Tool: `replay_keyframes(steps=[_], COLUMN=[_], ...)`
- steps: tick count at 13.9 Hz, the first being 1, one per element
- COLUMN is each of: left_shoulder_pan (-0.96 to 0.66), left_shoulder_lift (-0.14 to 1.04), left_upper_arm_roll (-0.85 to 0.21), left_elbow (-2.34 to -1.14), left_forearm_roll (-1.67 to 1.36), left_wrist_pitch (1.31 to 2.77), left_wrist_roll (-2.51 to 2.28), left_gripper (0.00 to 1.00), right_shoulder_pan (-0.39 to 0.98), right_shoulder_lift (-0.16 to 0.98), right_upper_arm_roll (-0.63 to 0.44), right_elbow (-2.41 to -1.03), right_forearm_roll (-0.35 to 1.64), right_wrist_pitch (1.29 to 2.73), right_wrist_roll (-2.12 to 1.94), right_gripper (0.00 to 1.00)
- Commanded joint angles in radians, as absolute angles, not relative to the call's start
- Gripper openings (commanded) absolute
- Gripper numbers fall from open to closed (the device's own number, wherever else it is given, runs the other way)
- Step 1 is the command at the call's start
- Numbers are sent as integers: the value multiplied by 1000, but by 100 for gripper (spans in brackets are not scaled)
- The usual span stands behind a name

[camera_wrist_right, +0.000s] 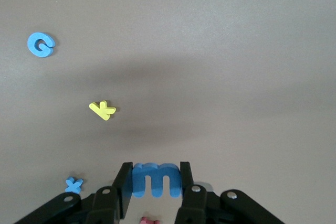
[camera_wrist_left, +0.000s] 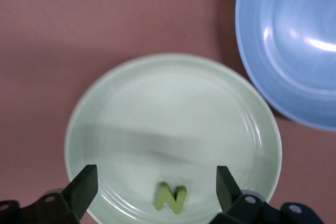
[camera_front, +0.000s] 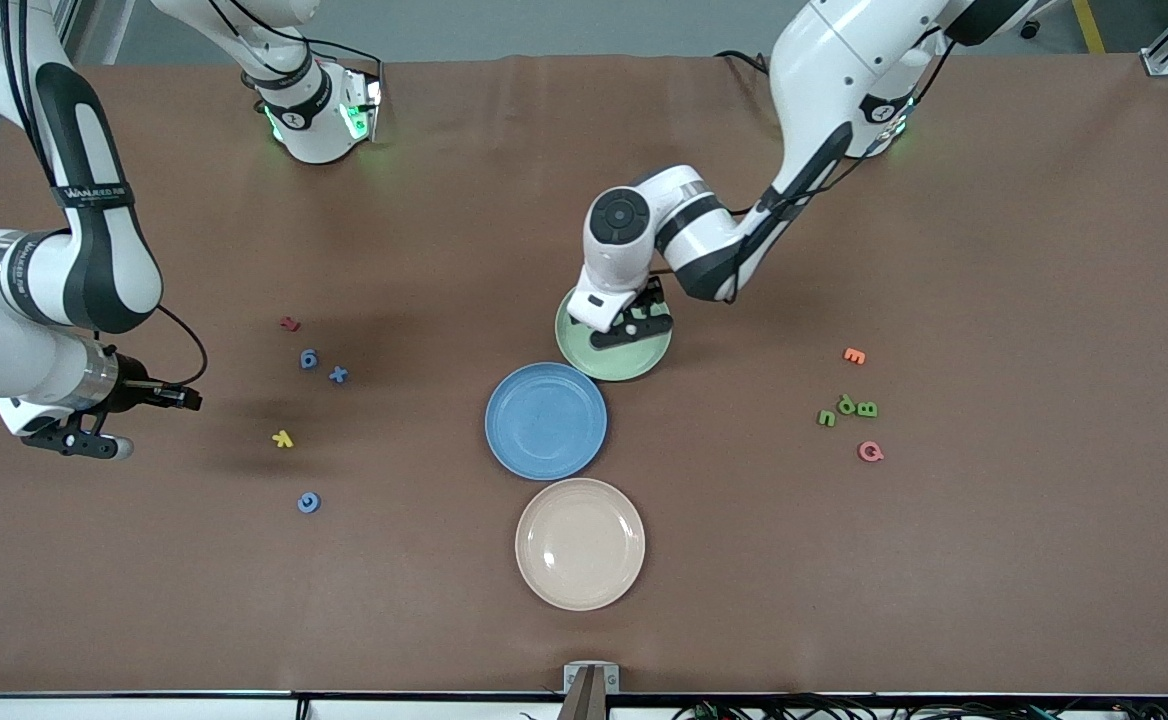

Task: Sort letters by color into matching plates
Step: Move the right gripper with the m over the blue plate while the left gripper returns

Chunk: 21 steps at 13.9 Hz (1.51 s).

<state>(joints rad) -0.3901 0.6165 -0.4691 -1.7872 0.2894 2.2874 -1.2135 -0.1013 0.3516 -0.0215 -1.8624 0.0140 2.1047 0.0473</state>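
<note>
My left gripper (camera_front: 634, 325) hangs open over the pale green plate (camera_front: 634, 368). In the left wrist view a green N (camera_wrist_left: 170, 198) shows in the green plate (camera_wrist_left: 173, 119) between the spread fingers (camera_wrist_left: 86, 182), touching neither of them. My right gripper (camera_wrist_right: 155, 167) is shut on a blue m (camera_wrist_right: 155, 178) above the table at the right arm's end (camera_front: 109, 445). Three blue letters (camera_front: 309, 359) (camera_front: 339, 375) (camera_front: 309, 502) lie near it. Three green letters (camera_front: 847, 405) sit together toward the left arm's end. The blue plate (camera_front: 545, 420) stands beside the green one, nearer the front camera.
A cream plate (camera_front: 580, 543) lies nearest the front camera. A red letter (camera_front: 290, 324) and a yellow k (camera_front: 283, 438) lie among the blue letters. An orange E (camera_front: 854, 355) and a pink Q (camera_front: 871, 452) flank the green group.
</note>
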Motion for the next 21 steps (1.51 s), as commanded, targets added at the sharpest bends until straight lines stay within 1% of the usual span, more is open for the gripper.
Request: replay_keyframes(steps=[1, 3, 4, 9, 11, 13, 15, 19, 21], left_shoulder_pan=[-321, -272, -238, -94, -26, 43, 99, 176, 187], left_shoulder_lift=[539, 499, 482, 459, 460, 462, 472, 514, 535], left_upper_arm_roll=[-476, -477, -477, -477, -476, -476, -476, -476, -476], left_elbow=[-1821, -1857, -1876, -1919, -1928, -1954, -1968, -1974, -1974], left_forearm_roll=[296, 296, 296, 307, 311, 337, 345, 402, 403], left_wrist_pitch=[2223, 2210, 2210, 2212, 2224, 2259, 2301, 2382, 2422], left_wrist_roll=[-1137, -1077, -1030, -800, -694, -599, -510, -387, -367], left_gripper=[99, 99, 99, 99, 99, 99, 99, 99, 96], right_shoulder_pan=[-66, 12, 78, 325, 402, 477, 524, 603, 624], right_shoulder_lift=[341, 327, 324, 342, 380, 422, 477, 630, 673], right_upper_arm_roll=[-20, -18, -17, -18, -17, -17, -17, -17, -18], right_elbow=[-1864, -1862, -1862, -1804, -1769, -1763, -1738, -1577, -1546], right_forearm_roll=[14, 14, 18, 28, 28, 28, 29, 28, 25], right_wrist_pitch=[2091, 2071, 2071, 2091, 2105, 2164, 2213, 2221, 2230], right_wrist_roll=[75, 215, 315, 706, 829, 940, 1030, 1184, 1216], right_gripper=[0, 0, 0, 0, 0, 0, 0, 0, 0])
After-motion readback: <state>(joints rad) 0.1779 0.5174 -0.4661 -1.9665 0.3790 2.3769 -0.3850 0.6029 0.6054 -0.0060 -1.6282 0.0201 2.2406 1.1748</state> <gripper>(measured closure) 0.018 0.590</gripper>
